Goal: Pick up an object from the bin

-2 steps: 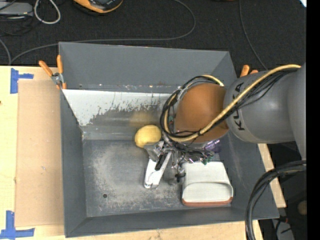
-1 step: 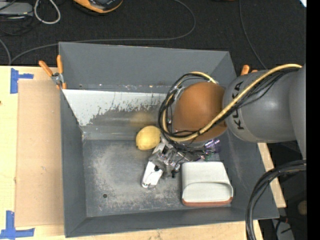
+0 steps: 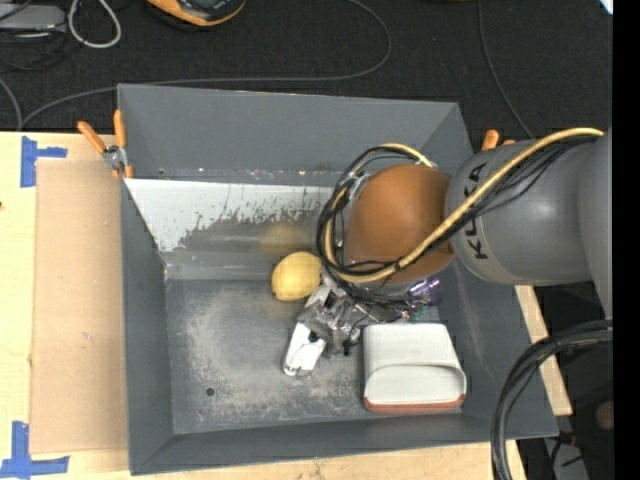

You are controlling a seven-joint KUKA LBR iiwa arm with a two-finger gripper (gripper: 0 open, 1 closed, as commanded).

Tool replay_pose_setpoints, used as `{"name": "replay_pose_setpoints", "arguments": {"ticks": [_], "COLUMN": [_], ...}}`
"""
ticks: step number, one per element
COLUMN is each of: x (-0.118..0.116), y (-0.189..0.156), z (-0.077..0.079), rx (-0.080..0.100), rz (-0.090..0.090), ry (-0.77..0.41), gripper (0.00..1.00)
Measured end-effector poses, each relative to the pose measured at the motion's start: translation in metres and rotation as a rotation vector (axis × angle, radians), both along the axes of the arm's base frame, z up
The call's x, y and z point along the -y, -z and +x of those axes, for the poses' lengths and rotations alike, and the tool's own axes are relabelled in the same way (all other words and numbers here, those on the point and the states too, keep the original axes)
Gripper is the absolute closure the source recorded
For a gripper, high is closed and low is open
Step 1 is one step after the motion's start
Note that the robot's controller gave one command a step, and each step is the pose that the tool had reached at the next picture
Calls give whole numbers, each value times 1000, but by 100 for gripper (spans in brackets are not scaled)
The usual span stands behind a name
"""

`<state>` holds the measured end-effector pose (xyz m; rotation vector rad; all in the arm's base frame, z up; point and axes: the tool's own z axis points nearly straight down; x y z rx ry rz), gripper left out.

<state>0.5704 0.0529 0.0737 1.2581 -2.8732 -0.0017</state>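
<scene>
Gripper (image 3: 322, 330) is down low in the bin (image 3: 150, 308), roughly mid-floor, slightly right of centre. My arm (image 3: 540, 218) comes in over the right wall. The orange wrist cover (image 3: 395, 218) and the looped black-and-yellow cables (image 3: 335, 238) sit right above the tool and hide most of its upper part.

Gripper state: can't tell. From this angle the tip is a clutter of dark and metal parts, and I can't read it as spread or closed.

Nearest thing is a small white piece (image 3: 300, 353), elongated and tilted, at the lower-left end of the gripper, down at floor level. It touches or overlaps the tool tip in this view. I can't tell whether it's clamped, so I'm not calling it held.

A yellow lemon-shaped thing (image 3: 295, 276) lies just up-left of the gripper, near the foot of the back wall. It's close, but looks apart from the tool.

A white rounded-rectangle block (image 3: 412, 366) with a brownish lower edge lies flat just right of the gripper, in the front-right part of the floor.

A small purple thing (image 3: 427, 289) peeks out under the orange cover, above the white block. It's mostly hidden and I can't tell what it is.

The bin floor left of the gripper is scuffed grey metal with pale speckling.
</scene>
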Motion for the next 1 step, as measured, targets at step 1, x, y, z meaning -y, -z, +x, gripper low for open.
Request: {"name": "replay_pose_setpoints", "arguments": {"ticks": [1], "x": [0], "y": [-8], "z": [-2], "rx": [-3], "rz": [1], "ry": [2], "gripper": [100]}}
